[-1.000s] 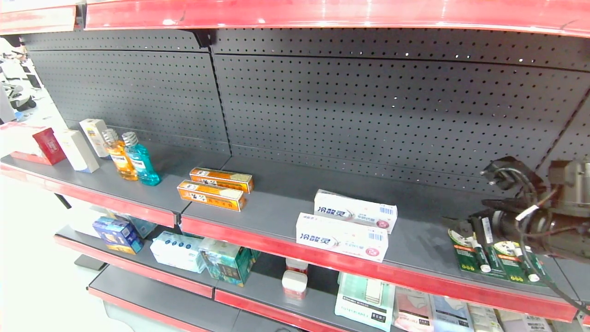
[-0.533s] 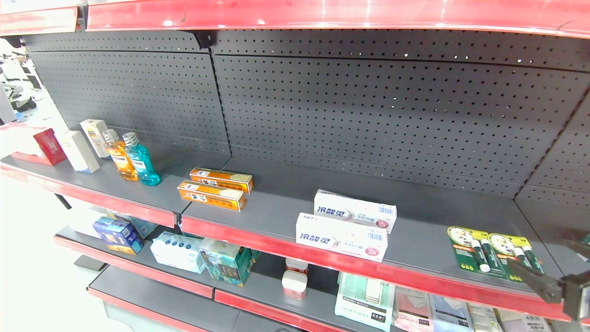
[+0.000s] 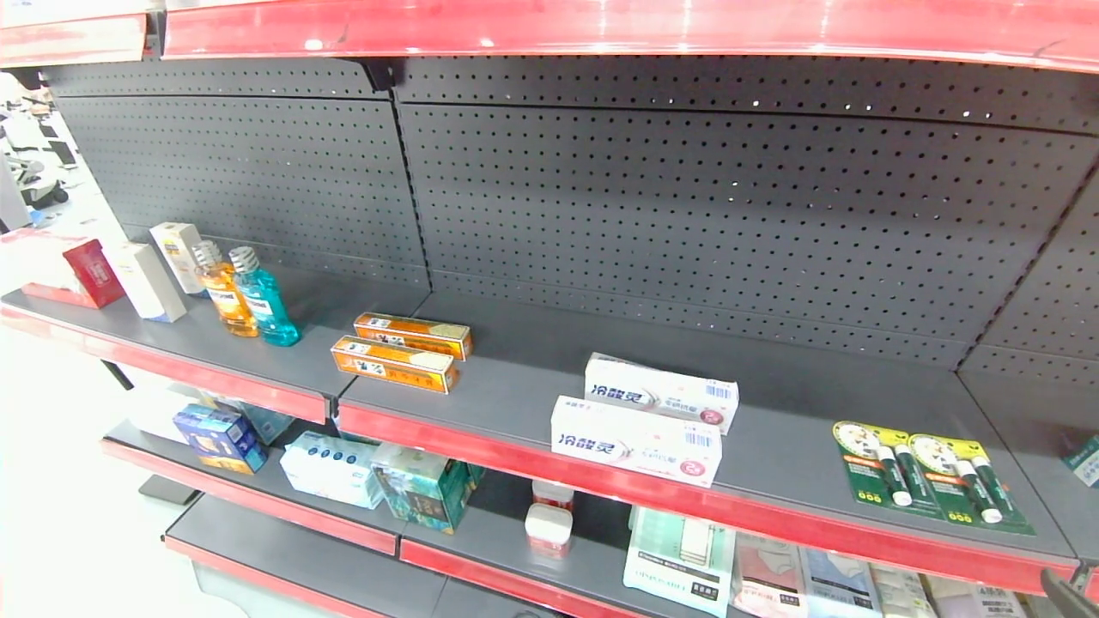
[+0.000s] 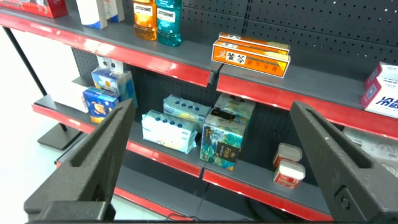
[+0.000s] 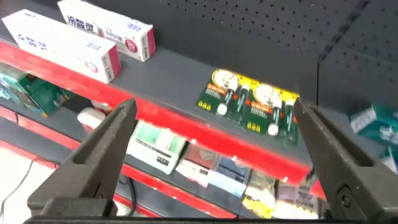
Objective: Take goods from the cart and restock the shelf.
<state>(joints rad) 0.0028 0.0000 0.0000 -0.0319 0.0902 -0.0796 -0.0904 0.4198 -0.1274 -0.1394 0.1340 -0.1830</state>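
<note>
The grey shelf (image 3: 532, 378) with a red front edge holds two green blister packs (image 3: 932, 479) lying flat at its right end. In the right wrist view my right gripper (image 5: 214, 168) is open and empty, in front of and below those green blister packs (image 5: 252, 106). One of its fingers (image 3: 1063, 592) pokes in at the head view's bottom right corner. My left gripper (image 4: 211, 168) is open and empty, facing the lower shelf (image 4: 161, 158) under the orange boxes (image 4: 252, 56).
Left of the packs lie two white toothpaste boxes (image 3: 640, 421), two orange boxes (image 3: 399, 348) and two mouthwash bottles (image 3: 245, 292). A teal pack (image 3: 1083, 459) lies on the adjoining shelf section to the right. Boxes and pouches stand on the next shelf down. Bare shelf lies behind the goods.
My right gripper has drawn back from over the green blister packs, almost out of the head view. The packs stay flat on the shelf.
</note>
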